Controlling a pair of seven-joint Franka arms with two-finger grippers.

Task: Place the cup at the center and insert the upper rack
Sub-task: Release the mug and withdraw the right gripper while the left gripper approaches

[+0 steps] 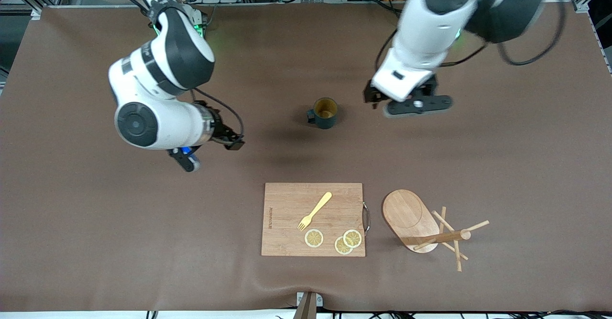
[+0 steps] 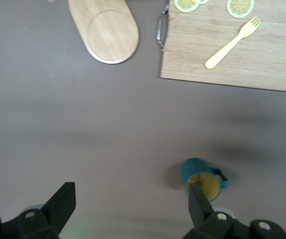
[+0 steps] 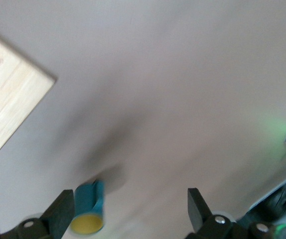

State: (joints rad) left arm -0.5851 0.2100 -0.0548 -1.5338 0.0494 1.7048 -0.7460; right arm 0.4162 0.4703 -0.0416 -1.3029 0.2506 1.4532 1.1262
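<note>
The dark teal cup [image 1: 325, 113] stands upright on the brown mat near the table's middle, its tan inside showing. It also shows in the left wrist view [image 2: 203, 178] and the right wrist view [image 3: 87, 208]. The wooden upper rack [image 1: 415, 219] stands upright, nearer to the front camera than the cup, its post pointing up; its oval base shows in the left wrist view [image 2: 105, 30]. My left gripper [image 1: 415, 104] [image 2: 130, 209] is open and empty above the mat beside the cup. My right gripper [image 1: 189, 160] [image 3: 129, 211] is open and empty above the mat.
A rectangular wooden cutting board [image 1: 287, 204] lies beside the rack, toward the right arm's end. A yellow fork [image 1: 314, 210] and three lemon slices [image 1: 314, 238] lie on it. It has a metal handle [image 1: 366, 217]. The board also shows in the left wrist view [image 2: 262, 59] and the right wrist view [image 3: 6, 99].
</note>
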